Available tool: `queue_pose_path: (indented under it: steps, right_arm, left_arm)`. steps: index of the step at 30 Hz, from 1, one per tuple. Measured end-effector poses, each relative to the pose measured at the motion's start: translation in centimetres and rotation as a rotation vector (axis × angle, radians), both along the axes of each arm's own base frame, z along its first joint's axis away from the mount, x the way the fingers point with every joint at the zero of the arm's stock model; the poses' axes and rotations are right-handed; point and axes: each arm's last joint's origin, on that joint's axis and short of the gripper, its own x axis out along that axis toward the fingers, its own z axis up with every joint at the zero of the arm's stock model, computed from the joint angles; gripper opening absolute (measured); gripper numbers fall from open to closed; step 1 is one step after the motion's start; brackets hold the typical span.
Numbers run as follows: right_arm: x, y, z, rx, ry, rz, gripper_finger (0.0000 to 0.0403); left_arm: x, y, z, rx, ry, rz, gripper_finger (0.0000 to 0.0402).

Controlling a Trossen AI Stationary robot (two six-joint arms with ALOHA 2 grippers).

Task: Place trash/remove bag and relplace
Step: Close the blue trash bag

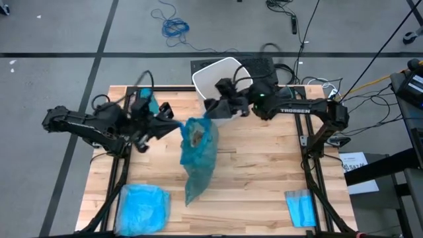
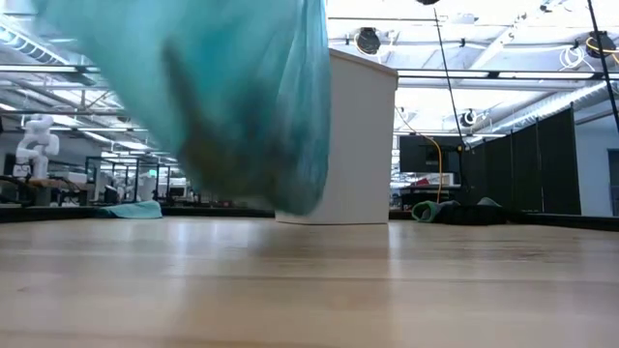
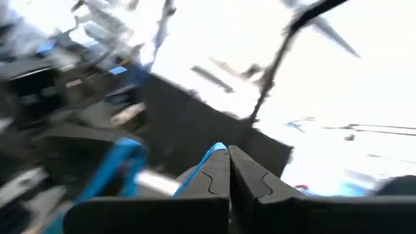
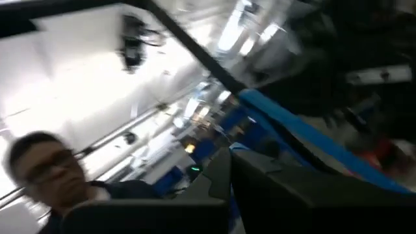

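Note:
The teal-green bag hangs between my two grippers over the middle of the table. Brownish trash shows through its upper part. In the low view the bag hangs in front of the white bin, its bottom clear of the tabletop. My left gripper is shut on the bag's top at its left. My right gripper is shut on the top at its far right, just in front of the bin, which stands at the table's far edge. My left gripper pinches the bag's top edge between its two shut fingers, coming level from the table's left. The bag hangs below the fingers, clear of the table. One layer or several, I cannot tell. My right gripper pinches the bag's top edge between its two shut fingers, coming from the table's right and far side. A band of the plastic runs away from the fingers. The bag hangs below, lifted clear.
A paler sky-blue plastic bag lies at the near left corner. A small folded blue sheet lies at the near right. A person shows in the right wrist view beyond the table. Bare wood lies between bag and near edge.

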Motion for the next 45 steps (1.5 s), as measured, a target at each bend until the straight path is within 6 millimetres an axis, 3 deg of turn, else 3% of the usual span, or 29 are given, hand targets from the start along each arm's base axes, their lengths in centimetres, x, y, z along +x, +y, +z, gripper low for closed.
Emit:
queue_pose_path:
  steps: [4,6,12,16,23,39,45]
  right_arm:
    - [-1.7,0.2,3.1,-0.004,-0.211,0.039,0.0]
    - [-2.1,0.3,3.9,-0.026,-0.226,0.067,0.0]
    - [0.5,0.4,0.7,-0.036,0.124,0.036,0.0]
    - [0.1,0.8,1.6,-0.053,0.032,0.043,0.0]
    - [0.8,0.4,0.4,-0.064,0.123,-0.004,0.0]
    - [1.0,0.1,-0.1,-0.083,0.16,-0.021,0.0]
    - [1.1,0.0,-0.6,-0.119,0.184,-0.042,0.0]
  left_arm:
    - [-0.9,-0.3,1.2,0.078,-0.169,-0.139,0.0]
    - [-1.0,-0.4,1.3,0.09,-0.186,-0.158,0.0]
    - [-0.5,0.0,0.8,0.053,-0.114,-0.074,0.0]
    - [-0.5,0.2,0.9,0.053,-0.114,-0.066,0.0]
    - [1.3,1.4,-1.5,-0.02,0.157,0.026,0.0]
    - [2.9,1.6,-2.8,0.001,0.238,0.028,0.0]
    - [2.9,1.7,-4.4,0.031,0.414,0.078,0.0006]
